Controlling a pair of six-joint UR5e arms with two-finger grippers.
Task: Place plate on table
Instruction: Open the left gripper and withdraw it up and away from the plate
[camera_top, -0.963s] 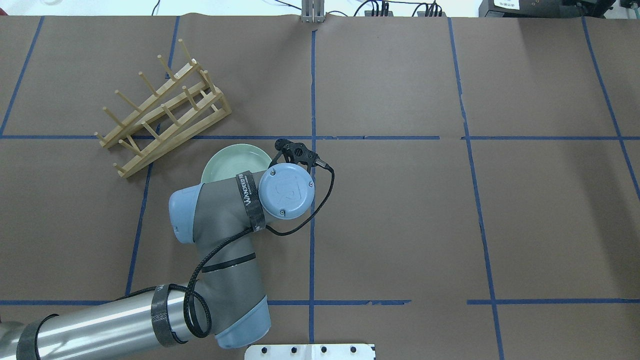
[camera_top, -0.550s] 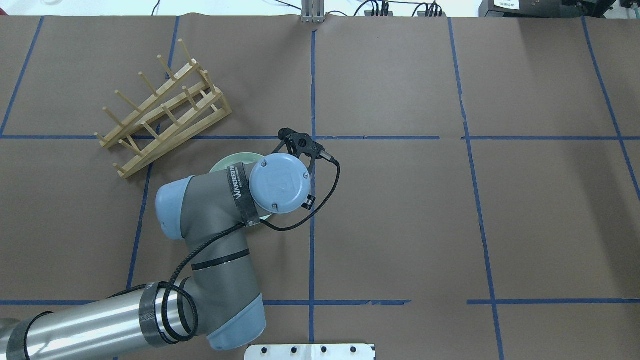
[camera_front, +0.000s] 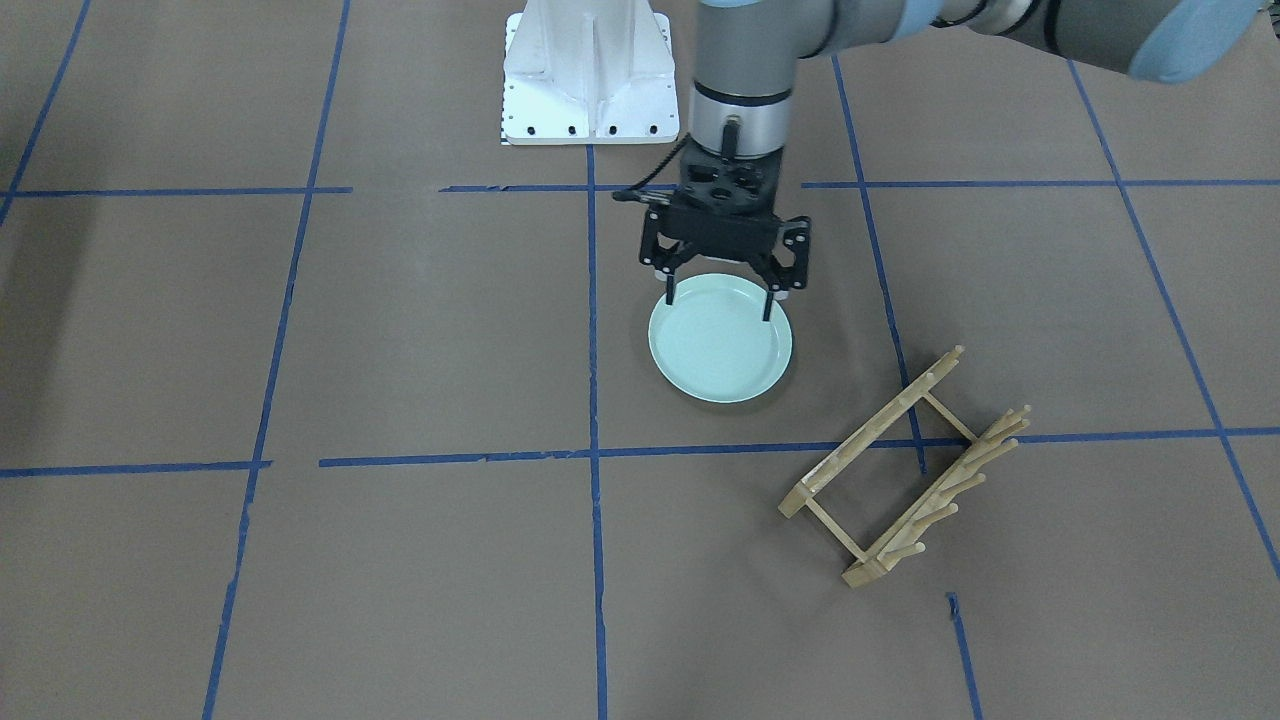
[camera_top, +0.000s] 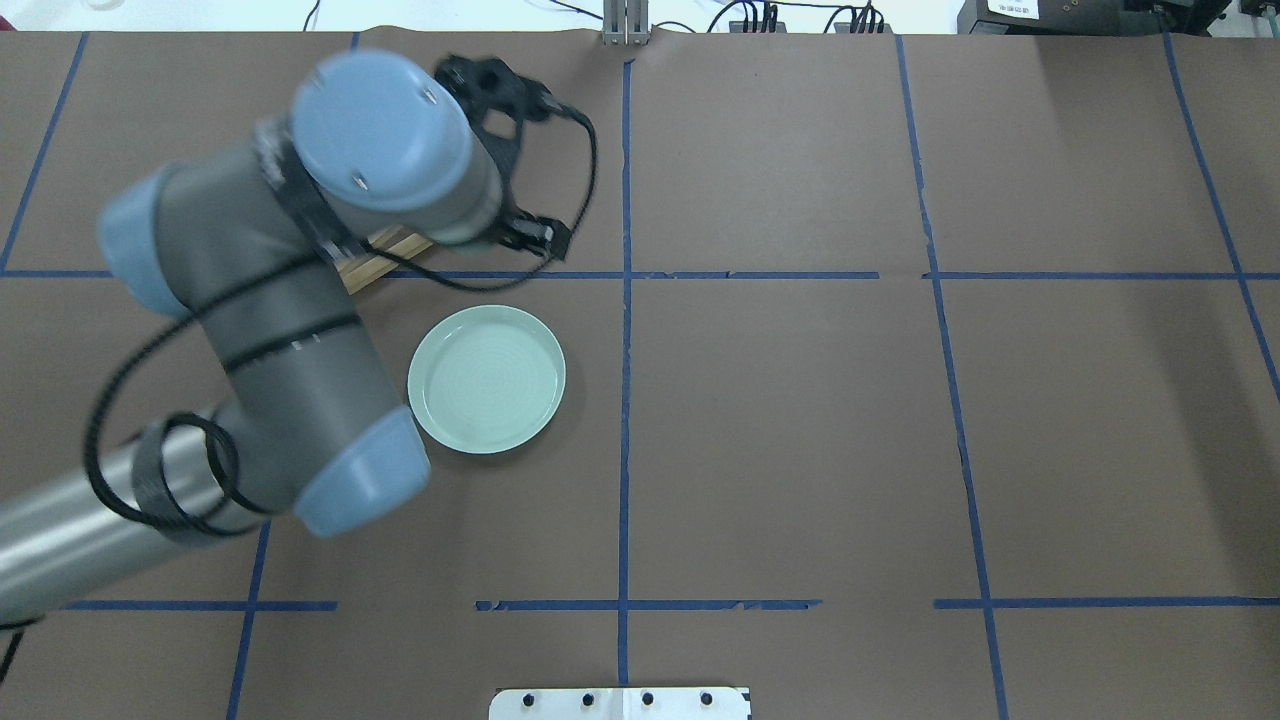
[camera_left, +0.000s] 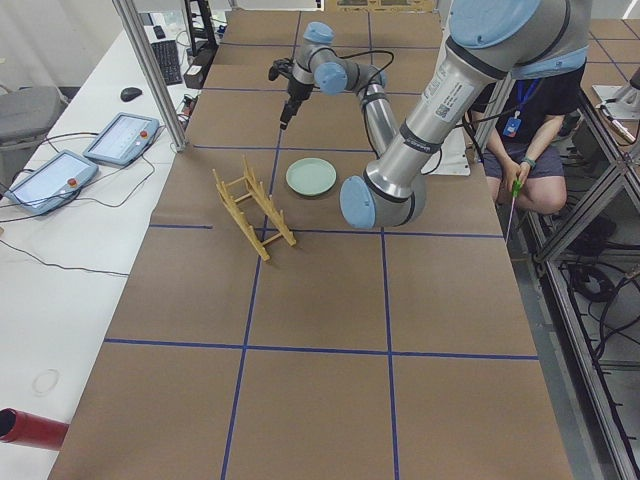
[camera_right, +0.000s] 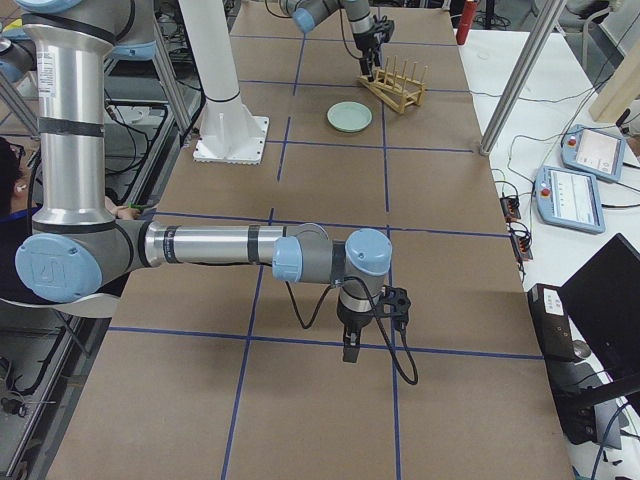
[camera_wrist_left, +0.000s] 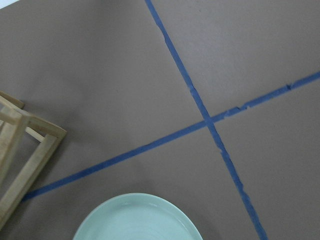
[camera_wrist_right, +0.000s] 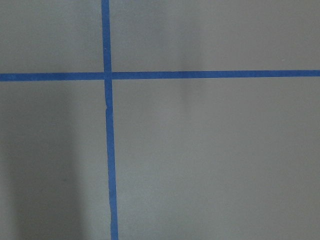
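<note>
The pale mint-green plate (camera_front: 720, 350) lies flat on the brown table (camera_front: 400, 330), beside a blue tape line. It also shows in the overhead view (camera_top: 487, 380) and at the bottom edge of the left wrist view (camera_wrist_left: 137, 220). My left gripper (camera_front: 719, 300) hangs high past the plate's far rim, toward the rack, open and empty, and its fingertips are clear of the plate. My right gripper (camera_right: 347, 350) points down at bare table far from the plate. It shows only in the exterior right view, so I cannot tell whether it is open or shut.
The wooden peg rack (camera_front: 900, 470) stands on the table beside the plate, on the side away from the robot. In the overhead view my left arm hides most of it. The white robot base (camera_front: 588, 70) is at the table's edge. An operator (camera_left: 530, 130) sits beyond the table.
My left wrist was low over the plate and hid most of it. It has risen and swung toward the rack. The plate now lies uncovered, slightly nearer the robot.
</note>
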